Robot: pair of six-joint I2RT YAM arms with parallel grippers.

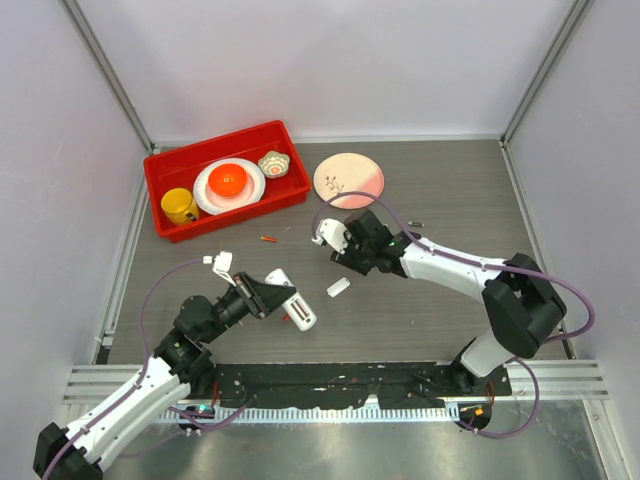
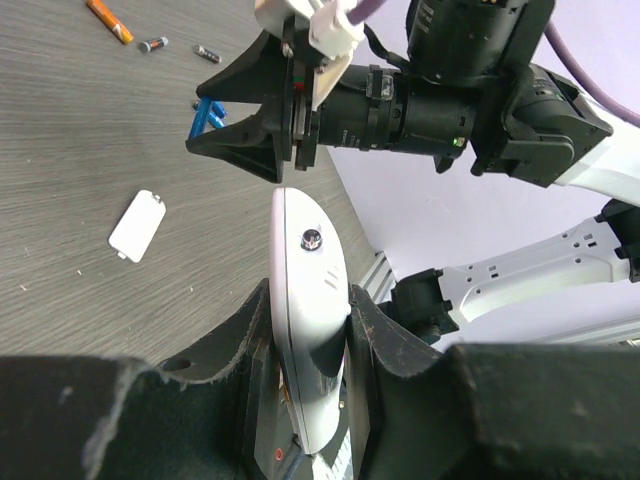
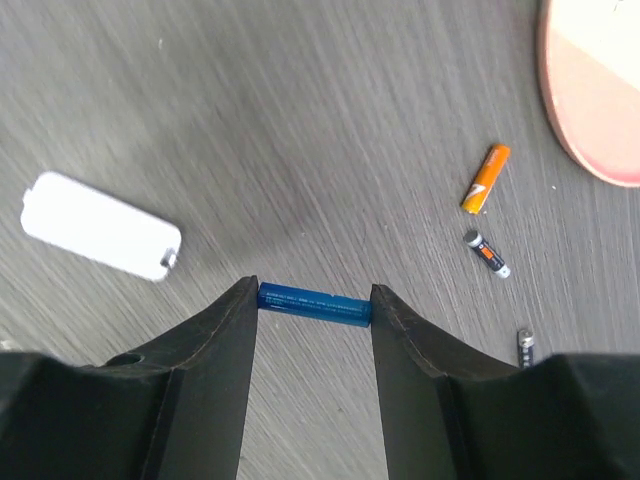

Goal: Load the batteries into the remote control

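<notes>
Bottom centre: left gripper (image 2: 308, 322) clamped on the white remote control (image 2: 305, 265), held edge-on. Upper centre: right gripper (image 2: 212, 113) pinches a blue battery (image 2: 205, 120) near the remote's tip. Left: loose white cover (image 2: 137, 225); upper left: orange battery (image 2: 108, 20) and two dark cells (image 2: 153, 44).

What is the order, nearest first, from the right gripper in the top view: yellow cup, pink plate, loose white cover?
1. White cover, just on the right gripper's near side.
2. Pink plate, toward the back.
3. Yellow cup, far left in the red tray.
</notes>
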